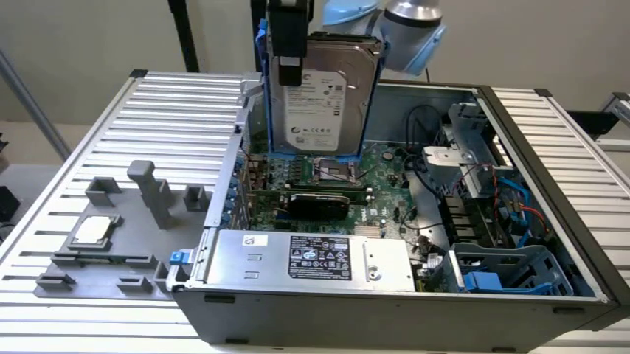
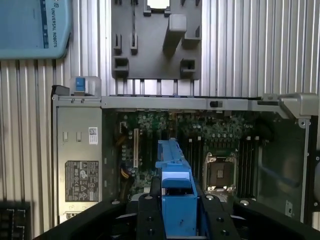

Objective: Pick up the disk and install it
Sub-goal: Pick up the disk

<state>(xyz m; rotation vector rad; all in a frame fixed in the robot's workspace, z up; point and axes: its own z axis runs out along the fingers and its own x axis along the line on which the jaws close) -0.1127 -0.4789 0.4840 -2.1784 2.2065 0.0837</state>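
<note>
Aloft, your claw (image 1: 289, 70) clamps the disk (image 1: 335, 55) upright by its blue rails (image 1: 373, 96), white label (image 1: 325, 110) unreadable, the open computer case (image 1: 394, 321) below the claw; the wrist view adds "UNIVERSAL ROBOTS" on a blue teach pendant (image 2: 32, 22).

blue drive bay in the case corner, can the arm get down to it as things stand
Probably yes: the case is open and nothing covers the bay, though the jaws hold the disk and cables run beside it.
</note>
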